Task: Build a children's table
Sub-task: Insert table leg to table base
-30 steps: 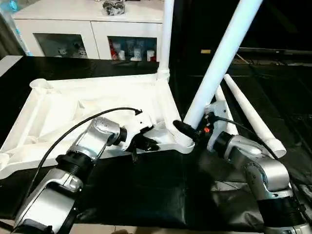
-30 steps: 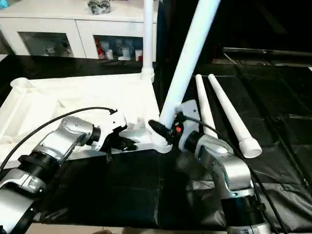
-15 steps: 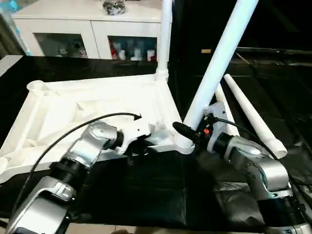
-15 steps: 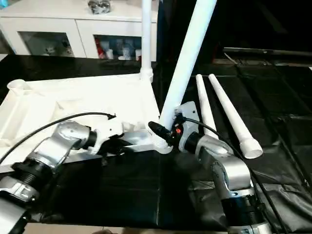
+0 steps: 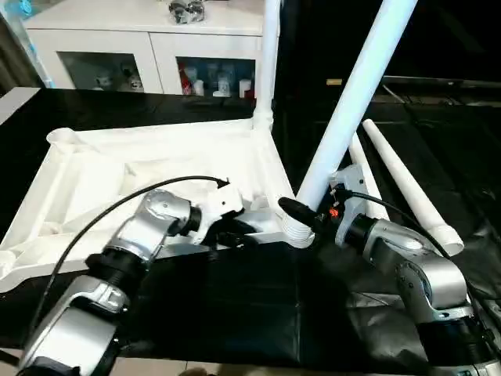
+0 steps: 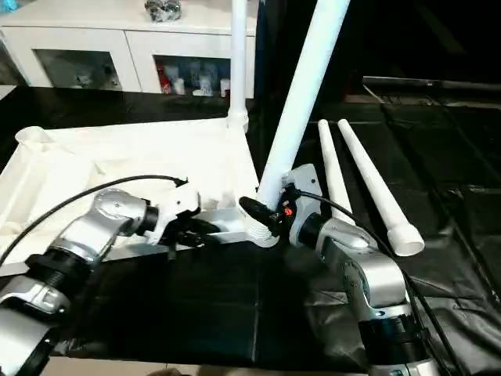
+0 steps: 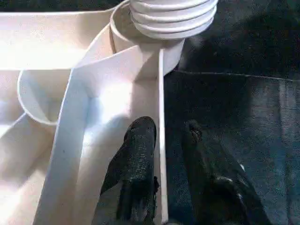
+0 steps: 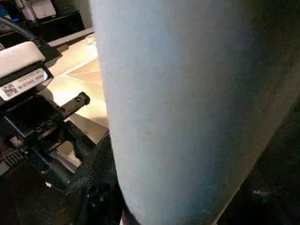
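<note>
Left end effector (image 7: 161,140) has loosened; held leg (image 5: 352,98) leans up-right.

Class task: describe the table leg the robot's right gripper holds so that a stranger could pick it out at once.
Find the upturned white plastic table top on the black cloth. At its near right corner a long white tube leg leans in the socket, clamped by the right gripper. The far one stands upright; two lie flat.

A white label (image 8: 23,83) is showing on the left gripper's (image 8: 47,154) housing in the right wrist view. It is carrying a barcode and small printed lines, but the characters are too small to read. No other legible text is appearing.
</note>
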